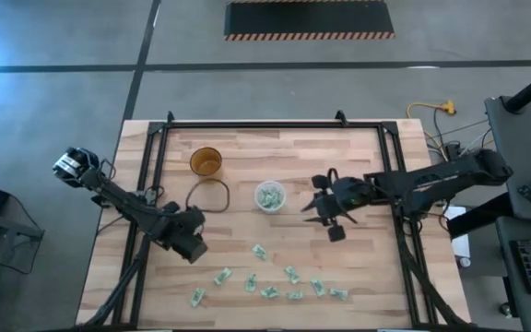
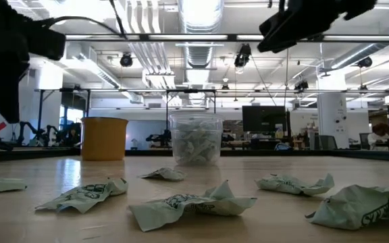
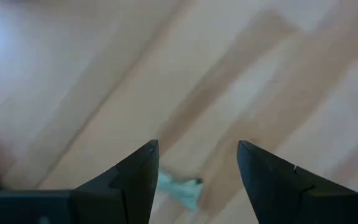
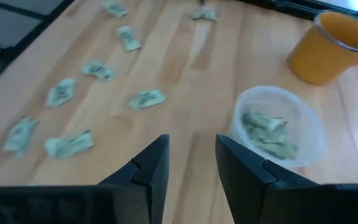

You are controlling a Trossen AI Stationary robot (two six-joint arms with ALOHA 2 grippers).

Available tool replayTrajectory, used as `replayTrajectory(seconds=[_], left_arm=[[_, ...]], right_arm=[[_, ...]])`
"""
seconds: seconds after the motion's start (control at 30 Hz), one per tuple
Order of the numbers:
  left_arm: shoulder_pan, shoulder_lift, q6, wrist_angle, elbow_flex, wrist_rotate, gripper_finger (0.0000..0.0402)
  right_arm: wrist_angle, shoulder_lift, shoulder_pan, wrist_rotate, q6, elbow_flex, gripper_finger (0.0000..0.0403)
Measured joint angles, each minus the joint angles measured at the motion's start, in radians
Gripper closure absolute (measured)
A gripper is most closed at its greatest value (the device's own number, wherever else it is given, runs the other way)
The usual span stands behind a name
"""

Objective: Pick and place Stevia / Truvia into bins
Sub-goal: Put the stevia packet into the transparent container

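The bin, a translucent cup with several Stevia sachets inside, stands upright near the table's middle. More pale green sachets lie flat and scattered toward the near edge. My left gripper hangs open over the wood, pointing down; one sachet shows below and between its fingers, untouched. My right gripper is open and empty, raised just right of the cup and slanting down toward it.
An amber cup stands behind and left of the bin. A dark cable loop arches above the table from my left arm's wrist. A black frame borders the table's far, left and right sides.
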Motion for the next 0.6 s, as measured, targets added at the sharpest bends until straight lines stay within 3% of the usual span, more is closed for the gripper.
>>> replayTrajectory(seconds=[0.3, 0.6], left_arm=[[0.000, 0.000, -0.305, -0.081, -0.059, 0.057, 0.0201], [0.000, 0.000, -0.387, 0.027, -0.149, 0.124, 0.0201]], right_arm=[[-0.001, -0.016, 0.055, 0.000, 0.001, -0.023, 0.0295], [-0.002, -0.016, 0.055, 0.000, 0.000, -0.023, 0.0310]])
